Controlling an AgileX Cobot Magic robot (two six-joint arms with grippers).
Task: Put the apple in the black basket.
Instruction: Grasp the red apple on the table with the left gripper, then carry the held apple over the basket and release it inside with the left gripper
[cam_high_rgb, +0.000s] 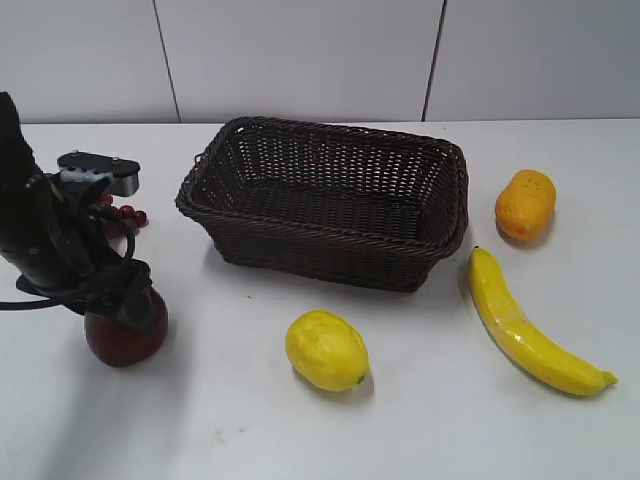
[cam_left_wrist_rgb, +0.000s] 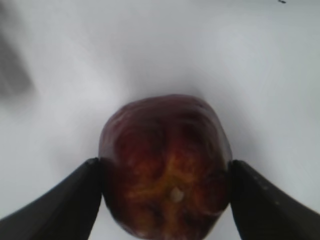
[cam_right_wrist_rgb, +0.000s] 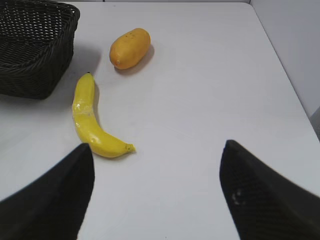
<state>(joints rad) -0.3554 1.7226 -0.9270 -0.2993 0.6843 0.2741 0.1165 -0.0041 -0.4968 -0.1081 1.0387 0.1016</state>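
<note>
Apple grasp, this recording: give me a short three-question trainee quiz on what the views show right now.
1. True or false: the apple already lies inside the black basket.
2. Multiple choice: in the left wrist view, the left tool has its fingers A) far above the apple, B) one against each side of the apple, C) around the lemon.
3. Fill in: in the right wrist view, the right tool is open over bare table, and the fruit nearest it is the ____.

Key
1. False: it sits on the table, left of the basket.
2. B.
3. banana, with the orange-yellow fruit beyond it.
</note>
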